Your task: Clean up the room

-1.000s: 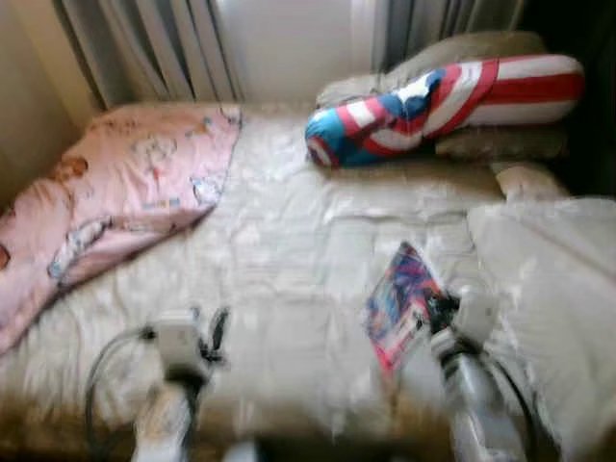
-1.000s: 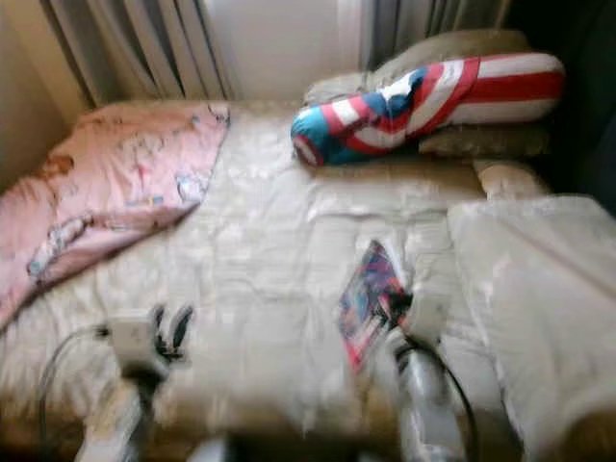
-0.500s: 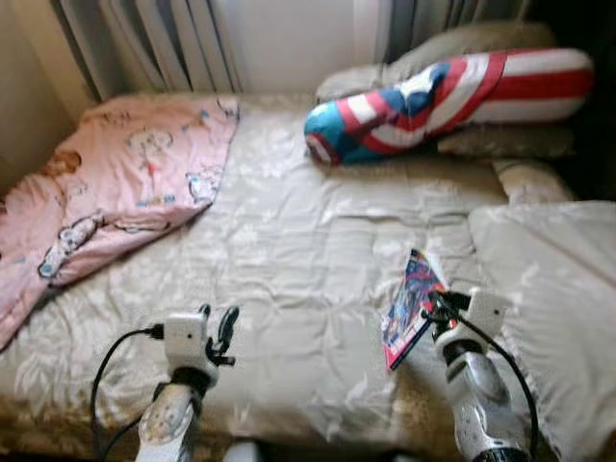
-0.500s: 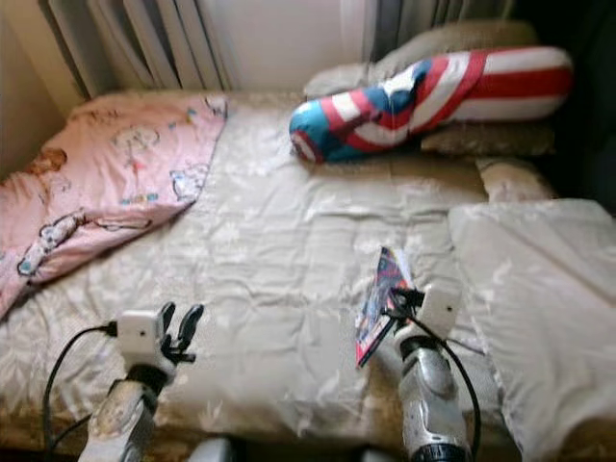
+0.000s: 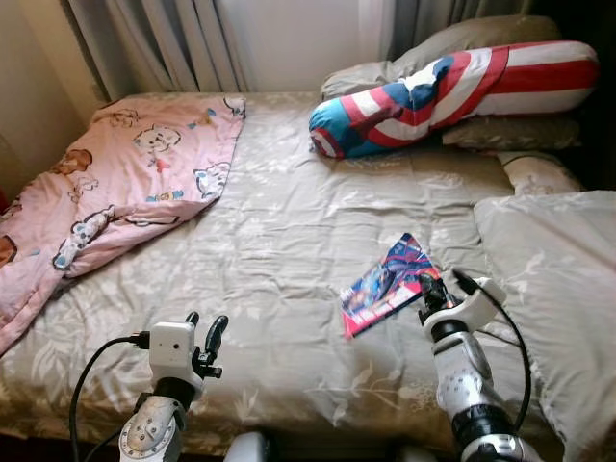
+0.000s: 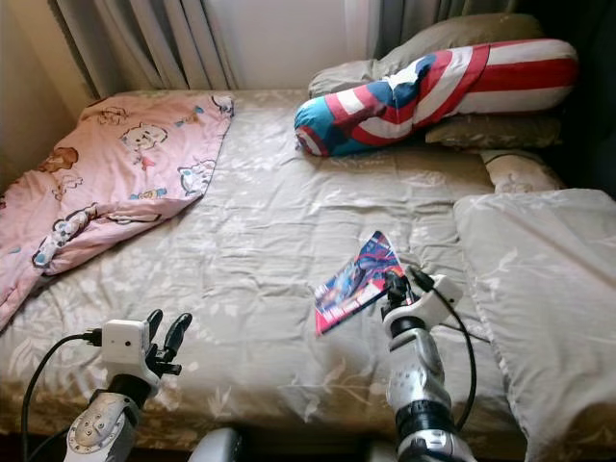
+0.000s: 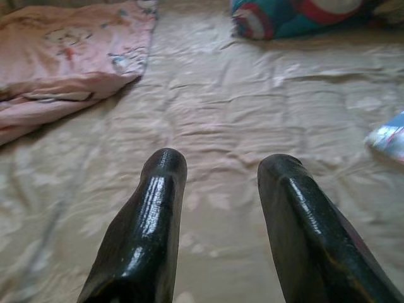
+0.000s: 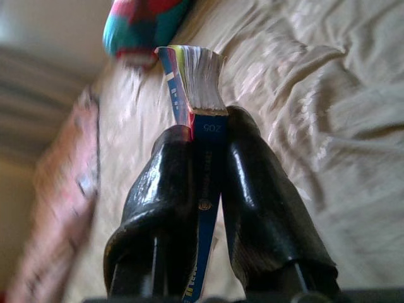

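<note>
Nearest, over the near edge of the bed (image 5: pixel 289 260): left gripper (image 5: pixel 203 337), raised above the beige cover, fingers (image 7: pixel 148 227) parted with a clear gap, gripping nothing; bare cover visible between them in the left wrist view. Black cable (image 5: pixel 91 380) looping from its white wrist block.

Also at the bed's near edge, toward its right side: right gripper (image 5: pixel 424 293), clamped tight on the comic book (image 5: pixel 385 282). In the right wrist view, both black fingers (image 8: pixel 164 189) pressed against the spine, pages fanned above the fingertips, number 205 printed on the blue spine. Book held by one corner, tilted, its far end low over the bed's cover; touching or just clear of the cover, cannot tell. Cover art red, blue and pink.

Right of the book on the bed: a large beige pillow (image 5: pixel 553 279), in the same leaf pattern as the cover.

Further up, along the bed's left side: a pink blanket (image 5: pixel 125 183) with cartoon bears, rumpled, spilling over the edge.

At the bed's far end, right of middle: a long bolster (image 5: pixel 452 91) in red, white and blue stripes, lying atop grey-beige pillows (image 5: pixel 452 43).

Beyond the bed: grey curtains (image 5: pixel 164 43) flanking a bright wall.
</note>
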You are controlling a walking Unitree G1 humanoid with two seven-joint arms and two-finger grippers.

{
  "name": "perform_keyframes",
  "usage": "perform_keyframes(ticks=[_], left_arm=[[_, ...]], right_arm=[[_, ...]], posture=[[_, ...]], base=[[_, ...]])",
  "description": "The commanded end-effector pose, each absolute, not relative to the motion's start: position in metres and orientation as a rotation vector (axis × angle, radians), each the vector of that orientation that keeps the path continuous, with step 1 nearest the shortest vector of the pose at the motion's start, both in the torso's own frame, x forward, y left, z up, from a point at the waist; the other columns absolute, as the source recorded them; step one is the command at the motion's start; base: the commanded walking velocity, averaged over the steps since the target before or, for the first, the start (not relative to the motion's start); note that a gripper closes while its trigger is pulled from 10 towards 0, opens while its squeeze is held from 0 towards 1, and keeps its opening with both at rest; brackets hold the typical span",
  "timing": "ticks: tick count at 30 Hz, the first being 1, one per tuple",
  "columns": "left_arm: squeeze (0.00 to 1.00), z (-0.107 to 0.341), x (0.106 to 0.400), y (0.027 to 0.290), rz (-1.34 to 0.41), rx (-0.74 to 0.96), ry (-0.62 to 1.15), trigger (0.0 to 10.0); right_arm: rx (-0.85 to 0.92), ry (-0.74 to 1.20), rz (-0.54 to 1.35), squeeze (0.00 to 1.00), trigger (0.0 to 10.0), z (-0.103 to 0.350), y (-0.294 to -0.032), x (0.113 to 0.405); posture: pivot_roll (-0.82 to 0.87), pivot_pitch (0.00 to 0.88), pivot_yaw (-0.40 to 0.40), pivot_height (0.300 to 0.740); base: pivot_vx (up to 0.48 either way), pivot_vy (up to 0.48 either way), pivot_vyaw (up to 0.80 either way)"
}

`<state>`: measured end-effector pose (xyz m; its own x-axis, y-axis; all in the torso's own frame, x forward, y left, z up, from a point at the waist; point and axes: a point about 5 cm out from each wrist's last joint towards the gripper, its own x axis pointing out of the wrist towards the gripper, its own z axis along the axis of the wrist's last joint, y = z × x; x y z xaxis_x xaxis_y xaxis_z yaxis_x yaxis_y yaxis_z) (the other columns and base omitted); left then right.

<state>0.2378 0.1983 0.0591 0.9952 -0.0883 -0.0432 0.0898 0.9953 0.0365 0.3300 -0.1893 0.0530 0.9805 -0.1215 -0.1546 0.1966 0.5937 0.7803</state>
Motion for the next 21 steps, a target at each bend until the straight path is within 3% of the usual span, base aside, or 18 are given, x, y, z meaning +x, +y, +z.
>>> perform_keyframes(ticks=[1,8,21], left_arm=[[0.0,0.062,0.235,0.203,-0.092,0.059,0.05,10.0],[0.0,0.07,0.225,0.208,-0.108,0.087,0.059,10.0],[0.0,0.077,0.209,0.207,-0.137,0.102,0.104,10.0]], right_arm=[[0.989,0.025,-0.219,0.0,10.0,0.059,-0.199,0.335],[1.029,0.189,-0.406,0.0,10.0,0.025,-0.219,0.313],[0.965,0.35,-0.546,0.0,10.0,-0.008,-0.226,0.283]], posture=[[0.06,0.117,0.074,0.648],[0.11,0.154,0.099,0.648],[0.13,0.216,0.128,0.648]], base=[[0.0,0.0,0.0],[0.0,0.0,0.0],[0.0,0.0,0.0]])
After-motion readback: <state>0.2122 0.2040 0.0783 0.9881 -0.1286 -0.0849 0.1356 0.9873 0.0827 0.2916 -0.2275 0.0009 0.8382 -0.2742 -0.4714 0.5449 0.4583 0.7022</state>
